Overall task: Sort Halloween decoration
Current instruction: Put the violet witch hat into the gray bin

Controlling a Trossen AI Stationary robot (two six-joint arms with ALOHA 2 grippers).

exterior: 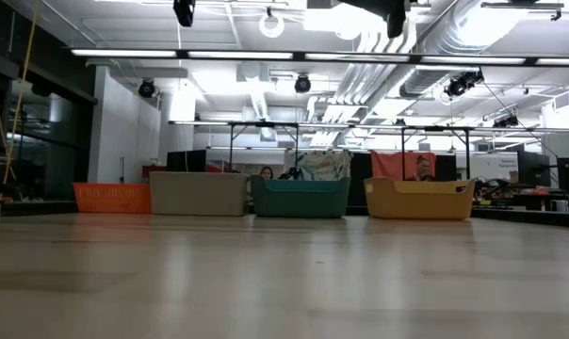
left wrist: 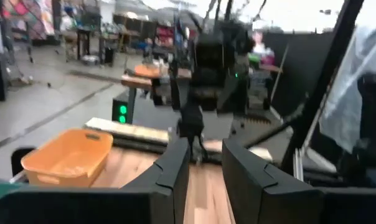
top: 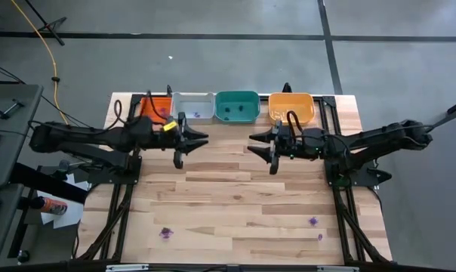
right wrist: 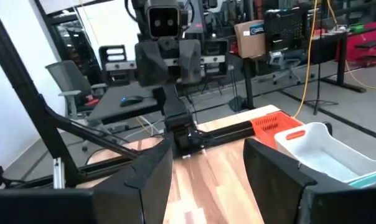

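Floor (top: 235, 53): grey concrete, crossed by dark lines.
Ceiling (exterior: 266, 28): white, exposed ducts, long strip lights.
Furniture: office chair (right wrist: 66, 87), desks, a cardboard box (right wrist: 250, 37).
Cable (top: 43, 45): yellow, across floor.

Ceiling strip lights (exterior: 294, 55) flood the room evenly — the wooden table (exterior: 284, 282) carries a soft sheen and only faint shadows. The left wrist view is smeared with blur; the near tabletop in the low view lies out of focus.
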